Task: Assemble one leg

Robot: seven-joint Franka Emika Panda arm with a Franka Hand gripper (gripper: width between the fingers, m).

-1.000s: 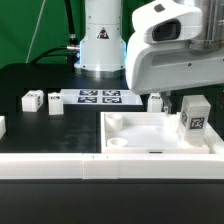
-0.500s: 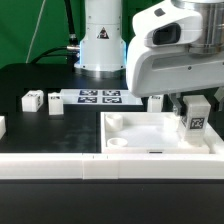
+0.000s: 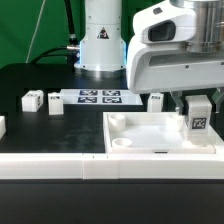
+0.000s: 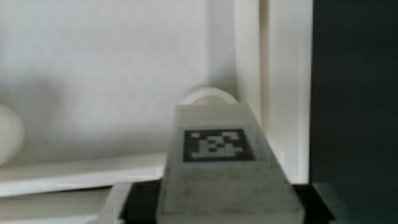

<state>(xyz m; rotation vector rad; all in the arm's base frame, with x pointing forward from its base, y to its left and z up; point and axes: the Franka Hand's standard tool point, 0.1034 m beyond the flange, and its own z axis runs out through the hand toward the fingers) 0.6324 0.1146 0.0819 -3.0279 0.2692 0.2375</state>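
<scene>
My gripper [image 3: 198,103] is shut on a leg [image 3: 197,117], a small white block with a square marker tag on its face. I hold it upright over the near right corner of the wide white tray-like piece [image 3: 140,127]. In the wrist view the leg [image 4: 217,150] fills the middle between my dark fingers [image 4: 143,195], above the tray's inner wall and a round corner hole [image 4: 214,96]. Other legs stand on the table: two at the exterior view's left [image 3: 33,100] [image 3: 55,104] and one behind the tray [image 3: 155,101].
The marker board [image 3: 95,97] lies flat in front of the robot base [image 3: 102,40]. A white part [image 3: 2,126] shows at the left edge. A white wall [image 3: 60,165] runs along the table's front edge.
My gripper has closed on the leg over the tray's corner. The tray has shifted slightly right; nothing else has moved.
</scene>
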